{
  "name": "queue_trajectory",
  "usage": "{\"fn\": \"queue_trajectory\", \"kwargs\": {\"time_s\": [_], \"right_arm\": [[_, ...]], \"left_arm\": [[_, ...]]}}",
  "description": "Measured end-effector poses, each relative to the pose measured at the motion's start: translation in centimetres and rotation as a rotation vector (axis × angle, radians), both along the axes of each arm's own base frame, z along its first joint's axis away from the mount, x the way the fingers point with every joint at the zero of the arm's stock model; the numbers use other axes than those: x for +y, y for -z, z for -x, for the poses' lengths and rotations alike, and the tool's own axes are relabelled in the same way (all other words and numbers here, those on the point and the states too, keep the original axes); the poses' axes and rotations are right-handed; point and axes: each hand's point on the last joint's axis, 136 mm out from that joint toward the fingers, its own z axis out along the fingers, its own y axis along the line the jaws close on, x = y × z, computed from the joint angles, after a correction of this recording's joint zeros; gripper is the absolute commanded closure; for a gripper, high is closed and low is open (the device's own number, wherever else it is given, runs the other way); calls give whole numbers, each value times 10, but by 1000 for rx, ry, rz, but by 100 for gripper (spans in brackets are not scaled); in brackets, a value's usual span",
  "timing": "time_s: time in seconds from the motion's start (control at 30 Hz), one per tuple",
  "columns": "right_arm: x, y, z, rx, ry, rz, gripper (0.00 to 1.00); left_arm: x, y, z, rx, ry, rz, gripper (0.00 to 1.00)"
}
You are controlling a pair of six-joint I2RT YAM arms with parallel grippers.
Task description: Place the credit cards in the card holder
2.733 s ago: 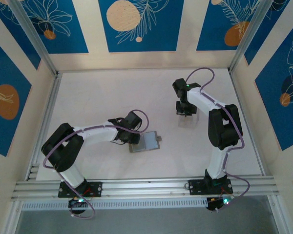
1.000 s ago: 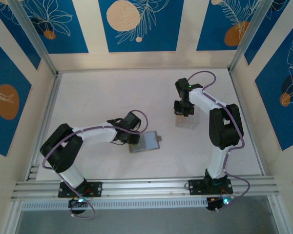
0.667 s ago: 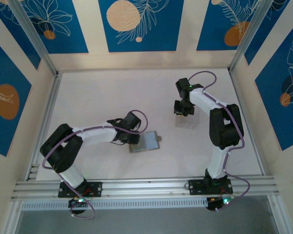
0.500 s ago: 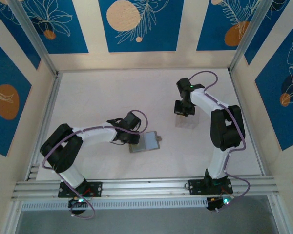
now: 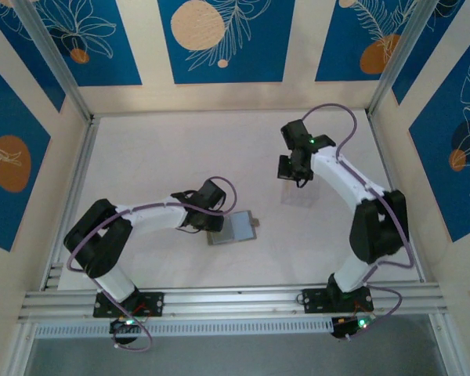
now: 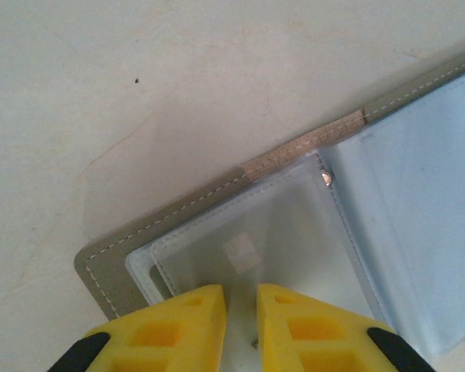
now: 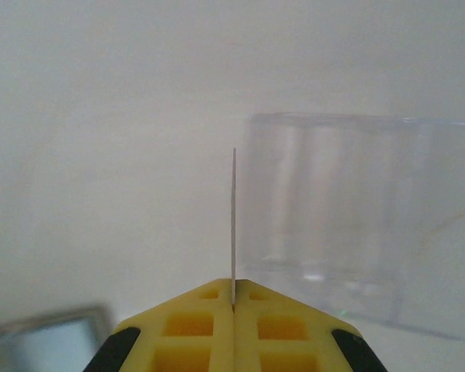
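- Lying open and flat on the white table, the grey card holder sits left of centre, toward the near edge. Its pale blue lining and clear plastic sleeves face up, and a small pale square shows through the nearest sleeve.
- A clear box stands farther back on the right, well apart from the holder. Upright ribs show through its see-through walls, but what it holds, if anything, is hard to make out.
- The left arm reaches low across the table, bent at the elbow, to the holder's left edge. There the left gripper points down onto the corner of a sleeve. Its yellow fingers stand almost together with a thin gap, and it cannot be told whether they pinch the plastic or only press on it.
- The right arm stretches toward the far right, and the right gripper hangs just by the clear box. Its jaws are closed tight on one credit card, held upright and seen edge-on as a thin pale line rising from the fingertips.
- In the right wrist view the card's edge stands just left of the box's left wall, and the holder is a blur at the lower left.
- Blue and cream wall panels with leaf prints fence the table on three sides, and open tabletop separates the held card from the holder.
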Motion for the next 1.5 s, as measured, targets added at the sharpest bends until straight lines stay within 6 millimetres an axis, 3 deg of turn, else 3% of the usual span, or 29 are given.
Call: {"fn": "queue_trajectory", "kwargs": {"time_s": [0.1,0.17,0.4,0.53,0.9,1.5], "right_arm": [[46,-20,19,-74,-127,-156,100],[68,-18,28,-80,-185,-243,100],[125,29,55,8,-325,-437,100],[147,50,68,39,-376,-532,100],[163,82,82,70,-379,-677,100],[170,88,82,74,-371,-732,100]], "left_arm": [[1,-1,1,-4,0,4,81],[2,-1,1,-4,1,3,81],[12,-1,8,17,7,-27,81],[15,0,10,18,8,-29,82],[15,0,10,18,8,-30,82],[15,0,10,18,7,-30,82]]}}
